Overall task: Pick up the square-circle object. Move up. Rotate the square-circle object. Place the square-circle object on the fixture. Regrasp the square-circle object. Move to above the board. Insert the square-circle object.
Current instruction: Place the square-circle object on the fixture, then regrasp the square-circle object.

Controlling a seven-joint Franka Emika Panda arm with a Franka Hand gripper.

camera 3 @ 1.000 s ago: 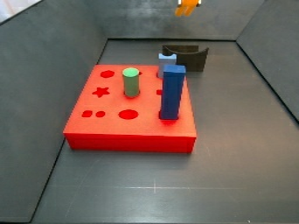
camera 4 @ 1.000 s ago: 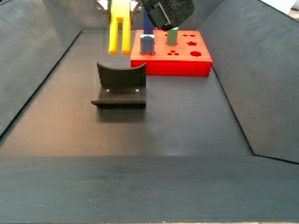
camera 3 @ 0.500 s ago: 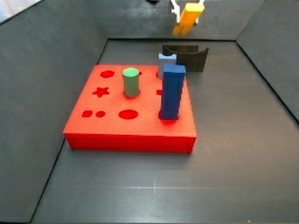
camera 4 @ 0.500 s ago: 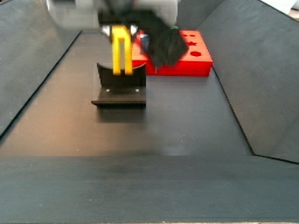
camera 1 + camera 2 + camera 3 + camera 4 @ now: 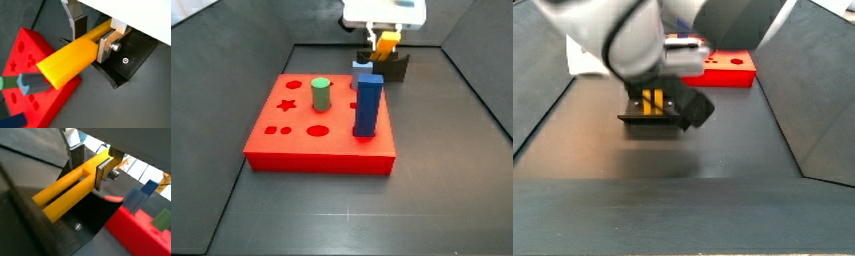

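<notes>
Currently gripper [image 5: 93,36] is clamped on the square-circle object [image 5: 70,59], fingers [image 5: 107,44] tight on its sides, holding it at the fixture [image 5: 385,65] behind the board's [image 5: 318,135] far edge

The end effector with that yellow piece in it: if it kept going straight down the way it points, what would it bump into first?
Probably the fixture. The end effector grips the square-circle object just above it, so the peg's lower end would likely meet the fixture first, though depth is unclear.
</notes>
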